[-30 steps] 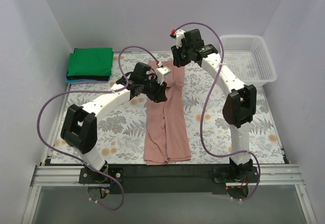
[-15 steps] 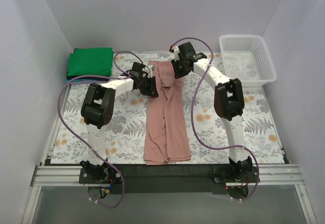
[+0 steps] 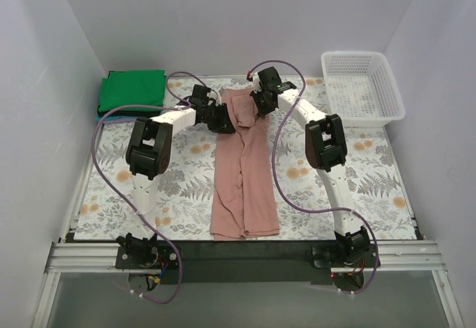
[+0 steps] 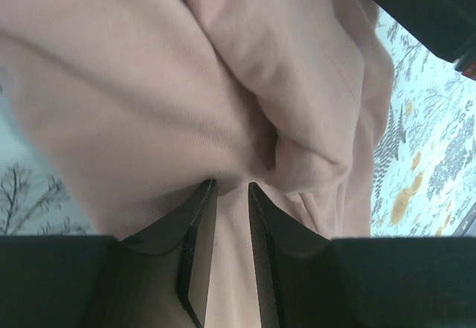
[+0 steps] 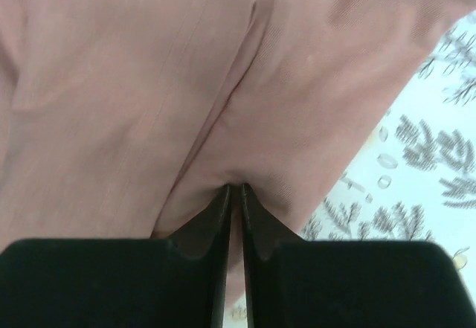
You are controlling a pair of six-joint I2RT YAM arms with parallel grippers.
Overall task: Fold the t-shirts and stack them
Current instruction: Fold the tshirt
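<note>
1. Nearest us, the pink t-shirt [image 3: 244,187] lies as a long narrow strip down the middle of the table [image 3: 171,194]. Its hem sits flat, just short of the near edge.
2. Moving up the strip, the cloth is fairly smooth through the middle. It bunches toward the far end, where both arms meet over it.
3. The left fingers [image 4: 199,213] are on the strip's left part, short of the far-left corner. Pink cloth shows in the narrow gap between them, but there's no thick roll of the pink t-shirt there.
4. The right fingers [image 5: 225,201] are on the strip's right part, short of the far-right corner, nearly together, nipping a thin fold of the same shirt.
5. The step in hand looks like straightening the strip where it lies.
   - Keep both hands low and level, with the cloth taut between them.
   - Leave the far end where it is and lay the cloth flat before letting go.
   - That bunch toward the far end could stay wrinkled.
6. Farthest off, the green t-shirt [image 3: 132,92] tops a folded stack in the far-left corner. The white basket [image 3: 390,108] sits in the far-right corner, well apart.
</note>
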